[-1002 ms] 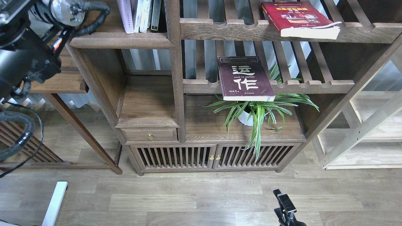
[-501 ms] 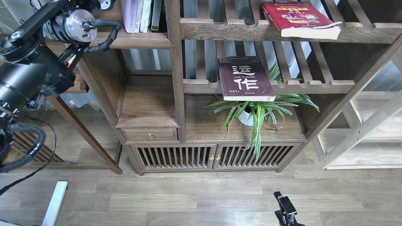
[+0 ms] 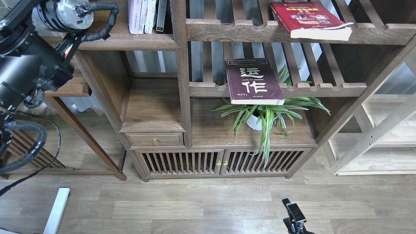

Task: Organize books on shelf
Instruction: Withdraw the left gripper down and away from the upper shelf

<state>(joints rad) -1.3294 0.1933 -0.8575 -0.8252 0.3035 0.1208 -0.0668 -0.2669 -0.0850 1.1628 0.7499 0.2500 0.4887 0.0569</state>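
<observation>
A pale lavender-white book [image 3: 134,16] stands upright among other books on the shelf [image 3: 130,41], the dark compartment at the top left with a moulded front edge. The dark maroon book [image 3: 252,81] with white characters lies flat on the middle slatted rack and overhangs its front rail. On the top slatted rack at the right lies the thick red book [image 3: 308,18]. My left arm's silver wrist joint [image 3: 68,14] is just left of the shelf; its gripper is beyond the top edge. My right gripper [image 3: 294,213] is low over the floor, small and dark.
A potted spider plant [image 3: 266,115] sits under the maroon book. Below it are a small drawer [image 3: 155,139] and slatted cabinet doors [image 3: 221,162]. A pale wooden frame [image 3: 373,136] stands at the right and a dark side table [image 3: 71,87] at the left.
My left arm rose a little. The lavender book stands slightly straighter. The right gripper kept its height. The maroon and red books did not move.
</observation>
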